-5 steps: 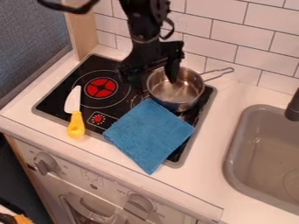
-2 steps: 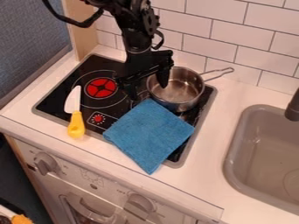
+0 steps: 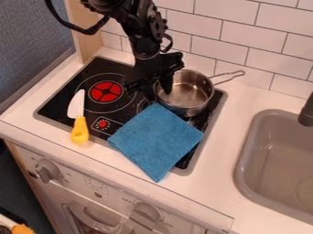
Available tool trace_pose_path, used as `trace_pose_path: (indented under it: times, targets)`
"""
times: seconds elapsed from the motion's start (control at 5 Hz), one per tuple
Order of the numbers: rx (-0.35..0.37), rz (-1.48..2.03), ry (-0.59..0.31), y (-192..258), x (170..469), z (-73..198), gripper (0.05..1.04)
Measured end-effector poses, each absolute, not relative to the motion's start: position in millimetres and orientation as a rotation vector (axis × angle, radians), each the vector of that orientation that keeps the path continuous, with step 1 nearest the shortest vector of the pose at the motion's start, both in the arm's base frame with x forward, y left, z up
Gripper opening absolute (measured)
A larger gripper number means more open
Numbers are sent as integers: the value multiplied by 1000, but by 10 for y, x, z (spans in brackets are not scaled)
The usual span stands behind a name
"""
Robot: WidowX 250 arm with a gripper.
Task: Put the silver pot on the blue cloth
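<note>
Beside a silver pot [image 3: 196, 106] on the stove [image 3: 54, 107], a black pincer [image 3: 158, 91] straddles the rim, fingers apart. A blue cloth [image 3: 156, 141] lies below the pincer; a tiled wall [image 3: 260, 27] rises behind. The pincer hides some rim; the arm [image 3: 144, 39] slants past the top edge.

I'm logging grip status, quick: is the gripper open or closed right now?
Gripper: open, fingers apart at the rim of the pot, not visibly clamped on it.
</note>
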State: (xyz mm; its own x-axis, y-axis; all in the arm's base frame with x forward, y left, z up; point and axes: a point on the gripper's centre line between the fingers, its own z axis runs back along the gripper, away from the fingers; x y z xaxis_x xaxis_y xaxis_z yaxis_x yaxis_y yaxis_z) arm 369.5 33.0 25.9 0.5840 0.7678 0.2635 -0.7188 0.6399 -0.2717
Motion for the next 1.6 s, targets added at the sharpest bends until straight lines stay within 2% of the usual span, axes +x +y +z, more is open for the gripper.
trace_pose_path:
  times: [0.2,0.4,0.8,1.2,1.6]
  targets:
    - [-131,851,-368,309,3678,247,183]
    - [-119,827,-363,291,3655,229,144]
    - [-122,818,-362,244,3640,260,121]
    - [-131,814,-373,89,3528,402,85]
    - [-158,818,-449,-17,3485,761,84]
